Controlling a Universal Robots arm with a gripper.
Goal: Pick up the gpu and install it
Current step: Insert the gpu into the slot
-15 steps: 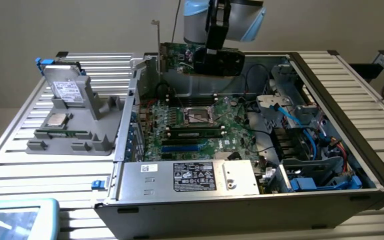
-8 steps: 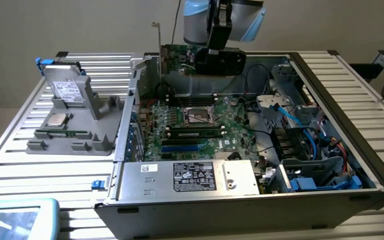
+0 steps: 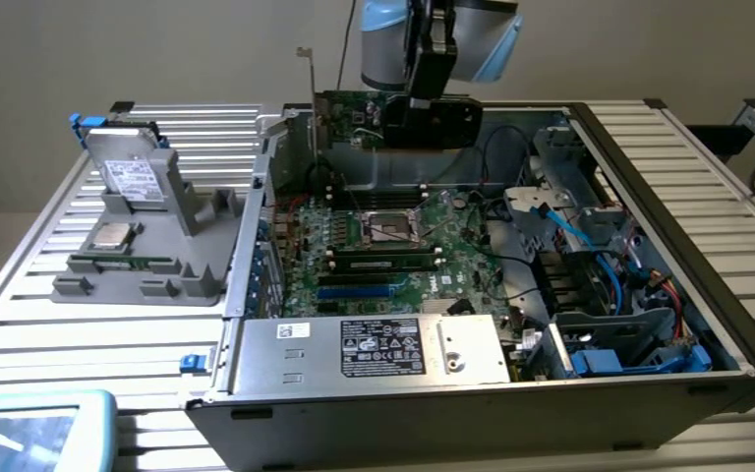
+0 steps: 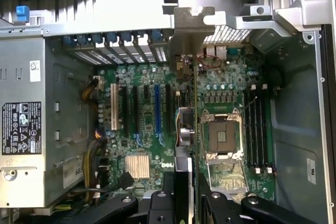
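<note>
One gpu (image 3: 358,118) hangs clear above the open case (image 3: 483,403), clamped between the closed fingers of the tool (image 3: 428,116). The grip is on its black cooler side, with the green board facing the exterior view's left. Its long axis runs level, and the silver end bracket (image 3: 310,74) leads toward the case's rear wall.

From the wrist, the gpu (image 4: 195,98) shows edge-on as a thin line running from the tool (image 4: 185,198) out to the end bracket (image 4: 193,24). That line lies parallel to the expansion slots on the motherboard (image 4: 136,145). It sits to one side of them, between the blue slot (image 4: 156,111) and the CPU socket (image 4: 223,135), and nearer the socket. As I judge it, the card is already aligned with the slots but must shift sideways toward them before it can go down.

The case rests on a slatted surface (image 3: 36,324).
</note>
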